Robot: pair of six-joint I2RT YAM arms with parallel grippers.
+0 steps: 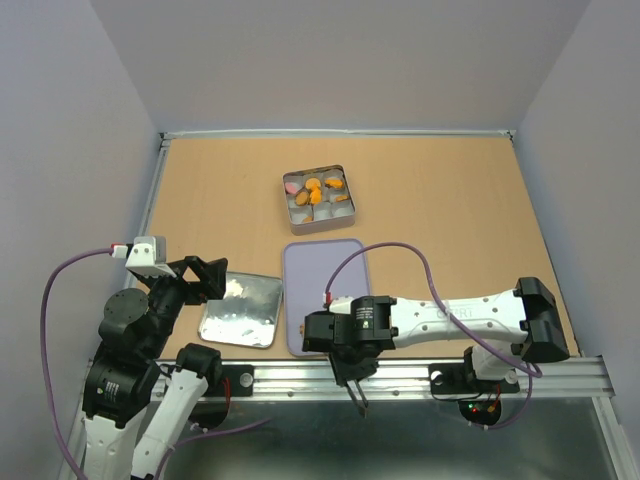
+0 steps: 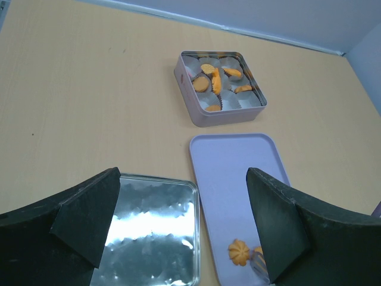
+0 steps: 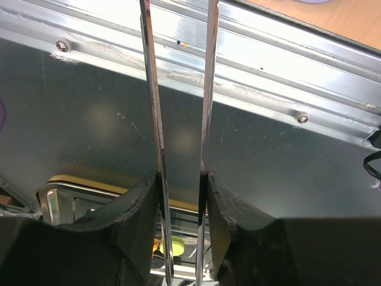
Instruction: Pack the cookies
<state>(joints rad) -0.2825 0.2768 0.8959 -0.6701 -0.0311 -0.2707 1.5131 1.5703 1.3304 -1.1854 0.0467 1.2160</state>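
Several orange-brown cookies and one pink one [image 1: 318, 190] lie in paper cups in a square tin [image 1: 343, 205]; the left wrist view shows them too [image 2: 215, 80]. One flower-shaped cookie [image 2: 240, 252] lies on the near end of a purple tray [image 2: 232, 161], and a second beside it is half hidden by my finger. My left gripper [image 2: 183, 179] is open and empty above the silver lid [image 2: 152, 232]. My right gripper [image 3: 181, 176] is shut on metal tongs [image 3: 153, 119] over the near rail [image 3: 268, 89], at the tray's near end [image 1: 350, 372].
The silver lid [image 1: 240, 310] lies left of the purple tray [image 1: 322, 270]. The tin stands beyond the tray towards the back. A metal rail [image 1: 430, 375] runs along the near table edge. White walls enclose the table on three sides.
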